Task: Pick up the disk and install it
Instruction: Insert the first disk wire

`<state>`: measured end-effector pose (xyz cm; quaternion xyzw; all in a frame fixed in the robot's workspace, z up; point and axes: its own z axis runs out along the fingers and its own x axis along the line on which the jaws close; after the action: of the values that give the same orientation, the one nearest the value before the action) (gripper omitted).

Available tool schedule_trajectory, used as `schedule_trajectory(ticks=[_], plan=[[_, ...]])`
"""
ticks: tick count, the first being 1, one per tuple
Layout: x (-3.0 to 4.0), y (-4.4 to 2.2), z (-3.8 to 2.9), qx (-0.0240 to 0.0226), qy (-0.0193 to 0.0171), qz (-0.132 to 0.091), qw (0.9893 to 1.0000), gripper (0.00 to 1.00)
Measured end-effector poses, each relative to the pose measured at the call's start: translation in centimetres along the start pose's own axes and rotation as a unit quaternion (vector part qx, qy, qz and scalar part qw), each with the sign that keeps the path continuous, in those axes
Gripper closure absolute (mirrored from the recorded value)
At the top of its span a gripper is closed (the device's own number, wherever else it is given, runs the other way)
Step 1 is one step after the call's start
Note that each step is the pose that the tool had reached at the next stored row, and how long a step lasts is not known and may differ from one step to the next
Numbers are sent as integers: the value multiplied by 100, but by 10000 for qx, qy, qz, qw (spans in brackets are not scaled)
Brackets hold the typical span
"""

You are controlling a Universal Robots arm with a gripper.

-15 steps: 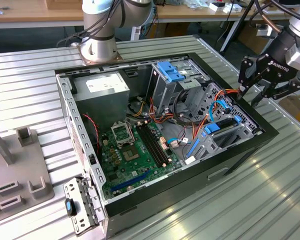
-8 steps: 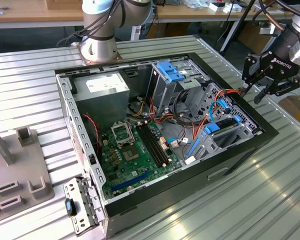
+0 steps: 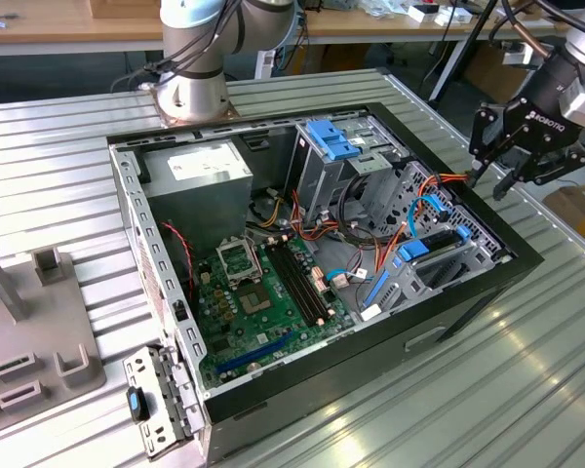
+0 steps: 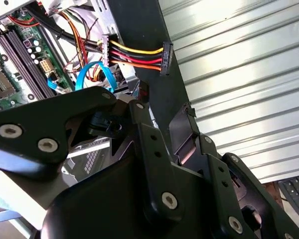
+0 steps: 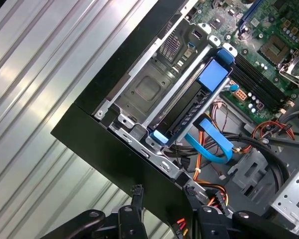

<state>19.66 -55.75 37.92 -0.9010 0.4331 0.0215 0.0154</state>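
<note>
Black sheet metal formed the walls of the computer case point(image 3: 487, 292), which lay on its side, lidless, on the ribbed metal table point(image 3: 526, 390). Inside it, the green motherboard point(image 3: 263, 292) covered the floor. The grey power-supply box point(image 3: 200, 175) filled the far corner toward the exterior view's left. Beside that box stood a tall metal cage point(image 3: 317, 185) topped by a blue latch point(image 3: 331, 141), with bundles of red, orange and black cables between the parts.

The disk point(image 3: 437, 249) sat in the drive bay at the case's corner toward the exterior view's right. In the first wrist view the disk point(image 5: 189, 107) appeared nearly edge-on, its blue carrier frame lodged between the bay's metal rails next to a bare metal tray point(image 5: 147, 89). A flat blue data cable point(image 5: 214, 144) curled just beside it. Whether the disk was fully seated could not be told.

The gripper point(image 3: 489, 180) hung above the case's rim near that bay, apart from the disk. Its fingers were partly open with nothing between them. The second wrist view caught a yellow, red and black power connector point(image 4: 162, 57) lying against the case wall.
</note>
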Motion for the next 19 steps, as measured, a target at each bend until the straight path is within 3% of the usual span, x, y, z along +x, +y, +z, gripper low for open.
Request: schedule_trajectory(ticks=[4,5,6,7,8,14,16,19], plan=[[-21,-18,17,-11,-2,-214,9998,56],[-54,-59,59,-18,-5,-368,9993,56],[-65,-151,71,-28,-7,-536,9986,56],[-64,-152,78,-45,-3,-744,9972,56],[-64,-152,82,-49,-3,-820,9966,56],[-64,-152,86,-75,23,-851,9963,56],[-64,-152,87,-75,23,-851,9963,71],[-64,-152,87,-79,22,-919,9957,71]])
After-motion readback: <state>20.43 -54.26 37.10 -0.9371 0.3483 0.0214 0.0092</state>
